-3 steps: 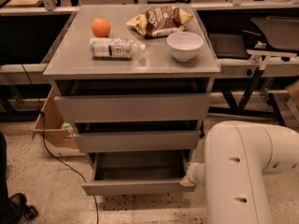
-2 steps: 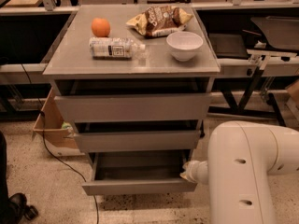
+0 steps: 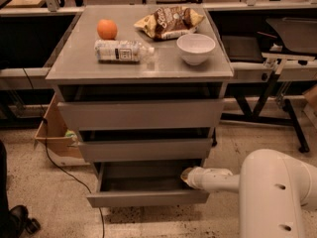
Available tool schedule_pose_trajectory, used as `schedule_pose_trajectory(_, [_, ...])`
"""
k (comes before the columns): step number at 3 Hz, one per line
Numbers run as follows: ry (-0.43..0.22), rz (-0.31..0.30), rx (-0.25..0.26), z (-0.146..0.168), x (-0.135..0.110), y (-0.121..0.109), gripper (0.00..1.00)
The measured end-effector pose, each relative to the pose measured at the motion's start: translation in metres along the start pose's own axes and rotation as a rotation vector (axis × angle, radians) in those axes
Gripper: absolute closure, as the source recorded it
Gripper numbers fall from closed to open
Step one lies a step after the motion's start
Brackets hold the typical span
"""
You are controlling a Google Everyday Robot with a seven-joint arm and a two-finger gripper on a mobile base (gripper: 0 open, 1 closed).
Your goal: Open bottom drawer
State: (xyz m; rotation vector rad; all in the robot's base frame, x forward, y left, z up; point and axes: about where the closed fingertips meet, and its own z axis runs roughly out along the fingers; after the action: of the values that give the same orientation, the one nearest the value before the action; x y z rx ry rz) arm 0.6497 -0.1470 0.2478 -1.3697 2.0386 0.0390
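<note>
Speckled floor (image 3: 39,192), grey cabinet (image 3: 148,69), bottom drawer (image 3: 148,198) open, pincer (image 3: 187,176) at its right side

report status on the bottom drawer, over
Pincer low at the right side of the slim grey handleless bottom drawer, just behind its front panel. Drawer pulled out, plain grey interior showing. Nothing seen blocking it.

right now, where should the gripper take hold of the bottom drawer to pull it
Probably take the bottom drawer by the top edge of its front panel, coming from above. The front is flat and handleless, and the drawer stands partly open, so that lip is exposed. The gripper is at its right end, so grip there.
</note>
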Motion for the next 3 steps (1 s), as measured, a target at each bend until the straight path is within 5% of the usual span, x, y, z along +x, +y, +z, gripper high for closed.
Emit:
schedule_pose_trajectory(1, [0.000, 0.000, 0.000, 0.000, 0.000, 0.000, 1.00])
schedule_pose_trajectory(3, [0.060, 0.021, -0.081, 0.034, 0.021, 0.024, 1.00])
